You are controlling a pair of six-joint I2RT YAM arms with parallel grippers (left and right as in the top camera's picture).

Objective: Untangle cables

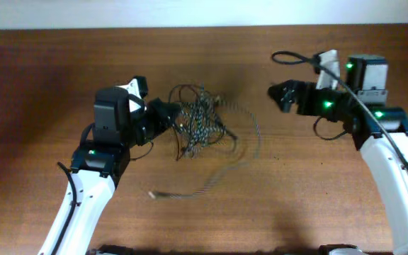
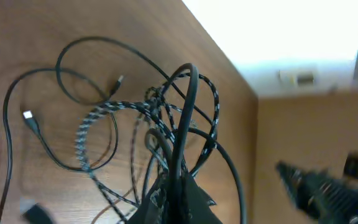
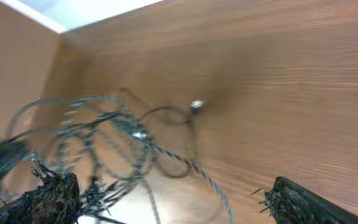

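Tangled cables are hanging above wooden tabletop (image 1: 317,191); left hand (image 1: 167,119) is clamping them, right hand (image 1: 278,95) is gaping empty. One-sided pulling is likely risking tighter knots.

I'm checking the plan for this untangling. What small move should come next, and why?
Probably bring the right gripper across to the outer loop of the speckled cable and close on it. The left gripper is shut on the knotted cables, while the right one hangs open, clear of them, so nothing can pull the cords apart yet.
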